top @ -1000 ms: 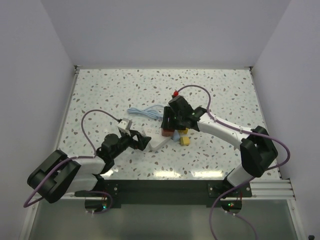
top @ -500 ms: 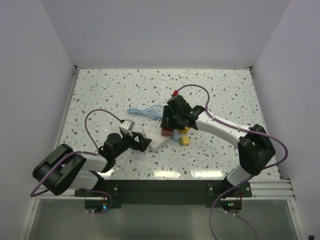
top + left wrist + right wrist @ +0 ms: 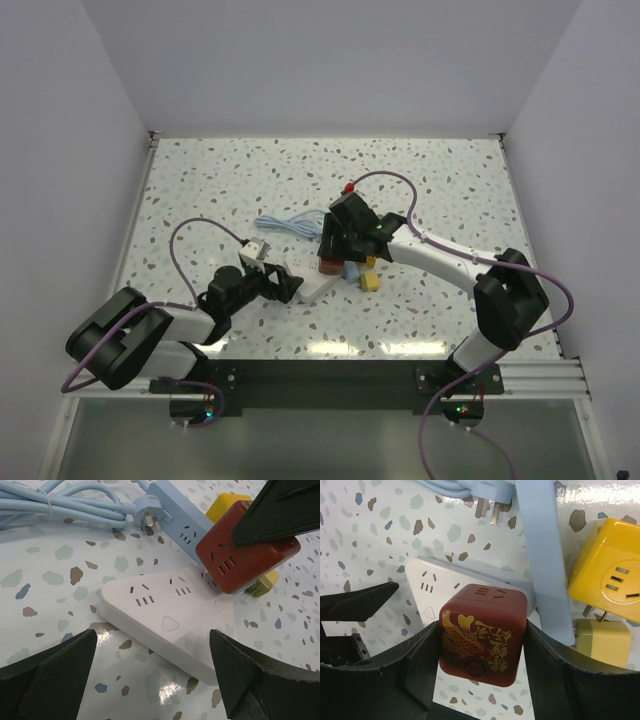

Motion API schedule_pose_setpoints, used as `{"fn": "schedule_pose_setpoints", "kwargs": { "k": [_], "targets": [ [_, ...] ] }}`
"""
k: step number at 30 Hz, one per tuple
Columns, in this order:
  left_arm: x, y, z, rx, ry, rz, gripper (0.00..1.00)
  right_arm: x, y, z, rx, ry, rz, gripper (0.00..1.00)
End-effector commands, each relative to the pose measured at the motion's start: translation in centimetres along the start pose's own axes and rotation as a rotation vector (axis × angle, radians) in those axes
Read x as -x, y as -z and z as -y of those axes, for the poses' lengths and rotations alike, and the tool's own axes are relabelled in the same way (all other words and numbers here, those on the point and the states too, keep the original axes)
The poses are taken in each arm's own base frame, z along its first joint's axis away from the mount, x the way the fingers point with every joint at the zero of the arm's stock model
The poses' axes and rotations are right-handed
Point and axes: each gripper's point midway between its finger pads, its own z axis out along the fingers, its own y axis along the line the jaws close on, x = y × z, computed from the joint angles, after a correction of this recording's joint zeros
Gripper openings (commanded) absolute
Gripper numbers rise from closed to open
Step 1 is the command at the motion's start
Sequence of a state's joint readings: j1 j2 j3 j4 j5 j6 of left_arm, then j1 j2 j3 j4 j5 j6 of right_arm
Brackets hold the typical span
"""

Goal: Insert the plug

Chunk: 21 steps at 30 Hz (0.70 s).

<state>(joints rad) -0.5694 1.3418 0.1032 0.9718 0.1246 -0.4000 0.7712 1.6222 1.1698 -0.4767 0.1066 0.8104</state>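
Note:
The plug is a dark red cube [image 3: 482,632] with a gold fish and a socket face on top. My right gripper [image 3: 482,630] is shut on its two sides and holds it tilted over the far corner of the white triangular power strip [image 3: 170,625]. In the left wrist view the red cube [image 3: 245,557] has its prongs down at that corner; whether they sit in the slots is hidden. My left gripper [image 3: 152,632] is open, low over the table, its fingers [image 3: 55,675] either side of the strip's near edge without touching it. From above, the cube [image 3: 330,266] meets the strip [image 3: 305,287].
A light blue power strip [image 3: 540,555] with its coiled cable [image 3: 285,222] and loose plug lies just behind. A yellow cube adapter [image 3: 612,577] and a paler yellow one [image 3: 600,635] sit to the right of the red cube. White walls enclose the speckled table [image 3: 450,190].
My left arm swung a little and settled with its gripper at the strip's near side. My right gripper shifted slightly left with the red cube, closer onto the strip.

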Motion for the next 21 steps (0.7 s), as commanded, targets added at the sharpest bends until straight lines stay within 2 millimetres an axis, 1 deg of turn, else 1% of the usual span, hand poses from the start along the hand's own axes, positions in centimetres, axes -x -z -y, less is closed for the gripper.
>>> {"fn": "schedule_pose_setpoints", "kwargs": {
  "k": [1,4,9,10,16,21],
  "targets": [
    [2.4,-0.7,0.4,-0.019,-0.036,0.081,1.0,1.5,0.6,-1.4,0.006,-0.028,0.056,0.0],
    [2.3,-0.7,0.3,-0.019,-0.037,0.077,1.0,1.2,0.4,-0.8,-0.019,-0.037,0.05,0.0],
    [2.2,-0.7,0.4,-0.024,-0.038,0.079,1.0,0.8,0.1,-0.3,-0.051,-0.048,0.037,0.0],
    [2.3,-0.6,0.5,-0.025,-0.038,0.082,1.0,0.6,0.0,0.1,-0.072,-0.047,0.026,0.0],
    [2.2,-0.6,0.3,-0.019,-0.04,0.079,1.0,0.5,0.3,1.1,-0.123,-0.056,0.036,0.0],
    [2.1,-0.6,0.3,-0.023,-0.041,0.075,1.0,-0.2,-0.8,1.2,-0.132,-0.06,0.008,0.0]
  ]
}}
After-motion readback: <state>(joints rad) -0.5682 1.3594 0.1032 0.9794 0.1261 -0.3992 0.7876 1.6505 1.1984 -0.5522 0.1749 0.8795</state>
